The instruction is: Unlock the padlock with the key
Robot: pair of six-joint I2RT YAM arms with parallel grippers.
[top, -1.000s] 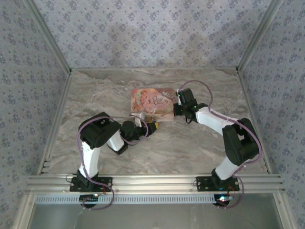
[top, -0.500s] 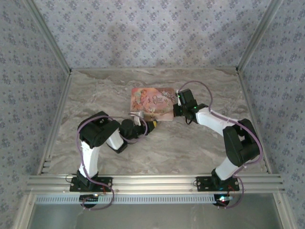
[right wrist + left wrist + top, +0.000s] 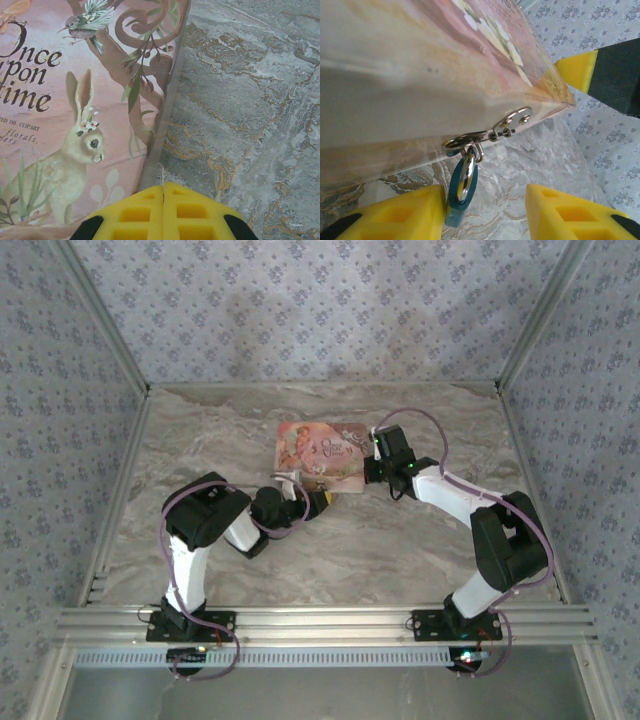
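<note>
Top external — fixed high behind the arm bases, looking down over the whole surface (image 3: 330, 550). Left wrist: very near and low, level with the padlock (image 3: 461, 192) under the pink box (image 3: 420, 60). Right wrist: near, straight down on that box's right border. All three share box and surface.

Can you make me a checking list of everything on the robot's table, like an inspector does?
Surface: marbled grey-beige table top, flat.
Job's things: tiny blue padlock with silvery shackle hangs from metal rings on the rigid pink storybook-picture box.
Clutter: nothing seen.
Grippers: left gripper open, straddling the padlock; right gripper shut, at the box's edge.
Cables: purple cables hang in loose loops.
Surroundings: flower-patterned walls, aluminium frame.
</note>
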